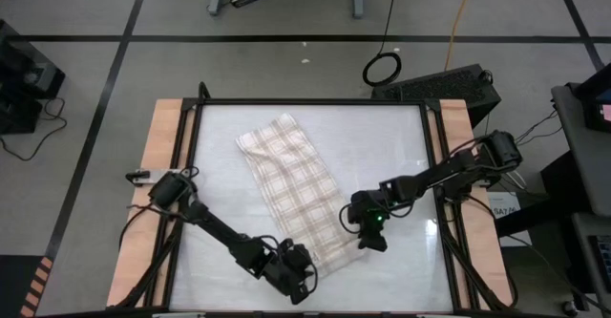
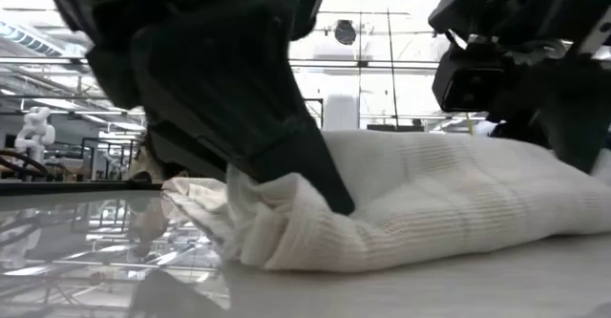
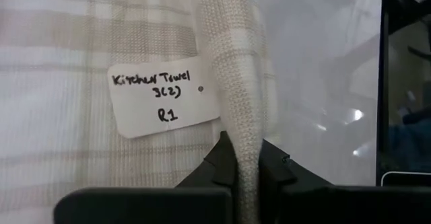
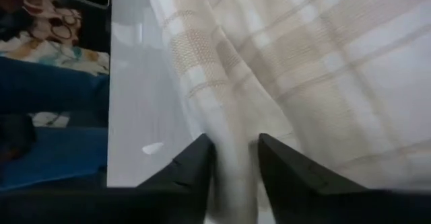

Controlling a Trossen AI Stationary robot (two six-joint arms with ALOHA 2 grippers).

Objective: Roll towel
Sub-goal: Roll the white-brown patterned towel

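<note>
The towel (image 1: 294,190) lies spread in a long strip across the middle of the counter (image 1: 401,137), running aslant from the far side toward the near edge, its plaid stripes showing. The left tool (image 1: 304,268) is down at the towel's near end, close to the counter's near edge, and its fingers are pinched tight on a raised fold of the cloth; in the left wrist view that fold (image 3: 241,116) stands up between the dark fingers, beside a white label (image 3: 161,97) handwritten "Kitchen Towel 3(2) R1". The right tool (image 1: 368,234) sits at the towel's right-hand edge, nearer the counter's right side, its fingers (image 4: 188,170) parted narrowly with a ridge of the cloth between them.
</note>
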